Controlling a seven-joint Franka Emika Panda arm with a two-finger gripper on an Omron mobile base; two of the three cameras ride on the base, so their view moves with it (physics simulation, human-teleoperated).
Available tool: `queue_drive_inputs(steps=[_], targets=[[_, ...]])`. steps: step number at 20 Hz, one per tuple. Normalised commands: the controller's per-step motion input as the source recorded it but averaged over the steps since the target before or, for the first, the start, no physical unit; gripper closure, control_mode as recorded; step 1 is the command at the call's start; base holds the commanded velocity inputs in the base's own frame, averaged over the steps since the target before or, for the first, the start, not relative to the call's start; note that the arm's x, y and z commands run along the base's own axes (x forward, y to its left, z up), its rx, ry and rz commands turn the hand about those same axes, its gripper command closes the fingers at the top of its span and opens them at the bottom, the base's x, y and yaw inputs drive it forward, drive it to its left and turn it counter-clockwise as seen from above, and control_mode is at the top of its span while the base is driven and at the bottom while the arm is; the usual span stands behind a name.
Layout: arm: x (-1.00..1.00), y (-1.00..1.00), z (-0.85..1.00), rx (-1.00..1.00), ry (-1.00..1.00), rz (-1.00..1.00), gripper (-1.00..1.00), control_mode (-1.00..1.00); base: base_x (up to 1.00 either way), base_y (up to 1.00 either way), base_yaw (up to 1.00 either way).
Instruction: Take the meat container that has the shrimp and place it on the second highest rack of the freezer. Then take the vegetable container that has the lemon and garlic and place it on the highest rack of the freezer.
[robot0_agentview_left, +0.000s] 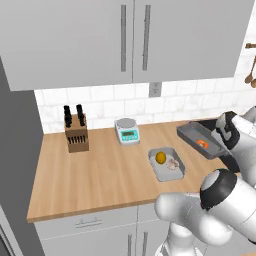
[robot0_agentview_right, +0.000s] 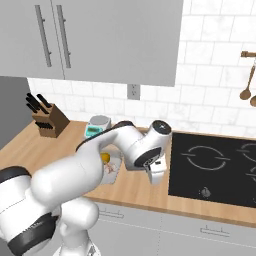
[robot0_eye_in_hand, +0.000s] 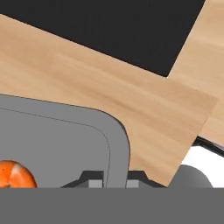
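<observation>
Step one is in hand: the dark grey tray (robot0_agentview_left: 199, 140) with the small orange shrimp (robot0_agentview_left: 202, 143), right of frame, is pinched at its rim by the closed claw (robot0_eye_in_hand: 114, 183). Next, lifting off the wooden bench (robot0_agentview_left: 100, 170) is called for.

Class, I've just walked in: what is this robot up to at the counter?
The end effector is shut on the rim of the dark grey tray holding the shrimp, which appears tilted just above the wooden counter. The paler tray with the lemon and garlic sits on the counter, untouched.
</observation>
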Motion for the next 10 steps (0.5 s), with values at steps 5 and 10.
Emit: queue_drive_inputs(steps=[5,10], targets=[[0.00,0.11,1.00,-0.09,-0.10,0.40,1.00,-1.00,0.00,0.00,0.00],[0.00,0.33,1.00,-0.02,-0.01,0.62,1.00,-1.00,0.00,0.00,0.00]])
